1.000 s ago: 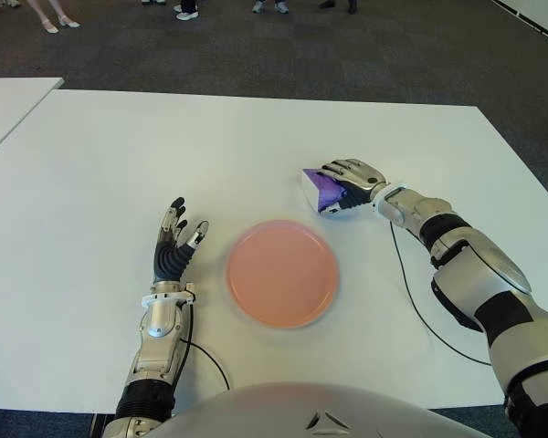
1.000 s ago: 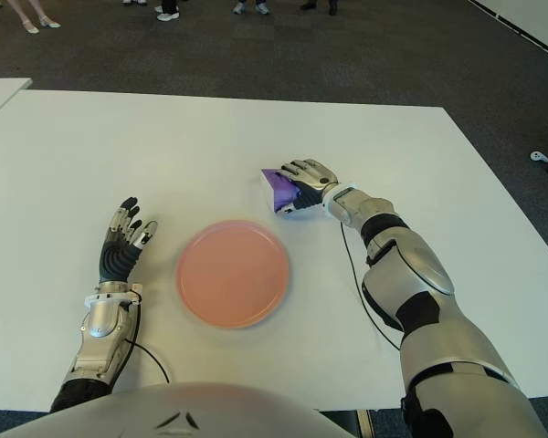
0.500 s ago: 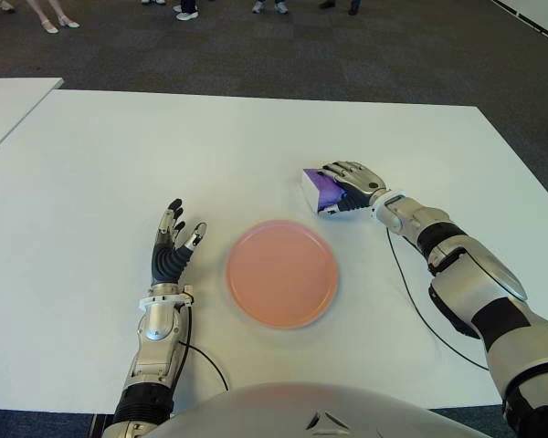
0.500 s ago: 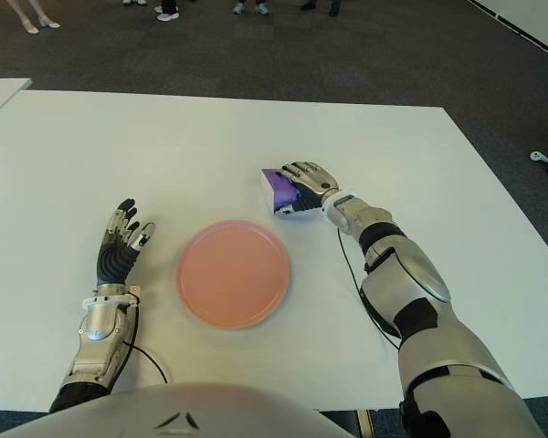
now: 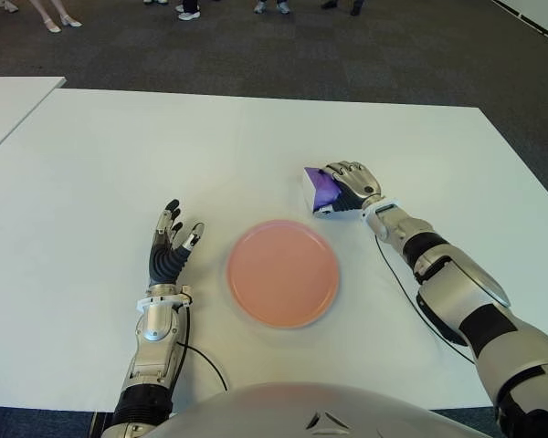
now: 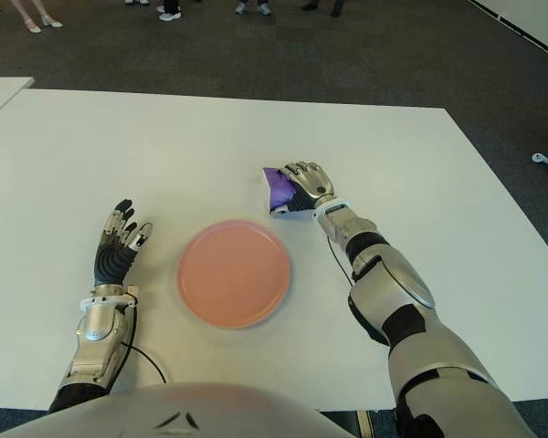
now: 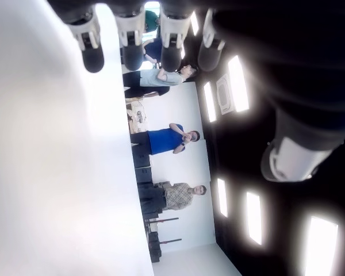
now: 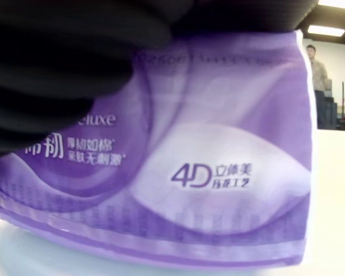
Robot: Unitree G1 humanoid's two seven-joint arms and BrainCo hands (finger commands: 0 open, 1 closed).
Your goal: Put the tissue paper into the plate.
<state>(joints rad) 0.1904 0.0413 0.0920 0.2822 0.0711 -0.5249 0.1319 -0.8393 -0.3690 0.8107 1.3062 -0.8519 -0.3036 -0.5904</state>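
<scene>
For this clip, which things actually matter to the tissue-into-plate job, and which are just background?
Part of the job:
- tissue pack, purple, on the white table
- pink plate, nothing in it
- right hand, fingers curled over the pack

Not involved:
- left hand, open, left of the plate
- people's feet on the carpet beyond the table

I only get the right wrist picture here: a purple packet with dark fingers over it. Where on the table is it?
Observer: The tissue pack sits on the white table, beyond the pink plate and a little to its right.
Operator: Is anything on the plate?
Observer: No, it is bare.
Operator: And the other hand?
Observer: The left hand shows left of the plate, fingers spread, holding nothing. The right hand is curled over the pack.
</scene>
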